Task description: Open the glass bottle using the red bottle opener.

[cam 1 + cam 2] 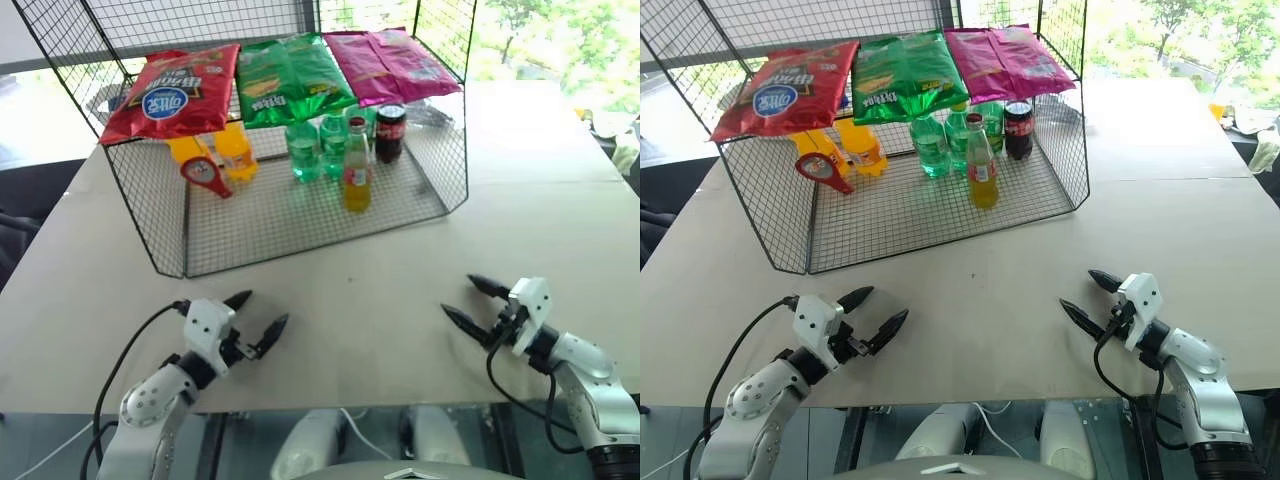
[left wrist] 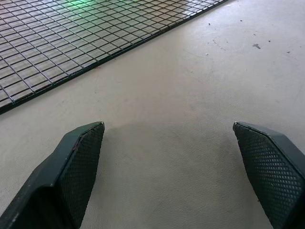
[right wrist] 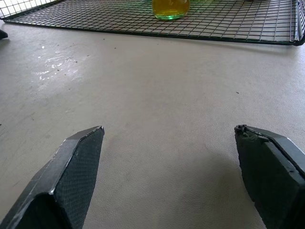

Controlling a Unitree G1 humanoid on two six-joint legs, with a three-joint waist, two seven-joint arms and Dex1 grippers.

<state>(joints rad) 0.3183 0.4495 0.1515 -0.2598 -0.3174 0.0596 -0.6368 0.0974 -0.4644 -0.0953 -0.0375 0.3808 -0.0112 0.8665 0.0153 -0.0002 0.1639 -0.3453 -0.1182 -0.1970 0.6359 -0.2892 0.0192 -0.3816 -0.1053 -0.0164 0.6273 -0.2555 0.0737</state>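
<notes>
From the head camera I see a pale table (image 1: 330, 300) with a black wire rack (image 1: 300, 215) standing on its far half. My left gripper (image 1: 262, 322) and right gripper (image 1: 470, 302) hover low over the near half, well apart, each with its two black fingers spread wide and nothing between them.

The left wrist view adds only bare tabletop between its fingers (image 2: 76, 167) and the near edge of the rack's wire floor. The right wrist view looks straight at the base of the glass bottle (image 3: 170, 8), yellow liquid standing on the mesh just behind the rack's front edge; the head views alone show the whole bottle.

The table between the grippers and the rack's open front is free, so there is room on both sides. The rack's side walls angle inward at the corners, and three snack bags (image 1: 290, 70), red, green and pink, lie across its top.

The glass bottle (image 1: 356, 168) stands upright toward the right of the rack floor, slim and clear, with yellow-orange drink, a red-and-white label and a small red cap. Green bottles (image 1: 318, 148) and a dark cola bottle (image 1: 389, 133) stand just behind it. The red bottle opener (image 1: 207, 175) is at the rack's left, ring head with a white patch, apparently leaning against the orange bottles (image 1: 222, 150), though I cannot be sure through the mesh.
</notes>
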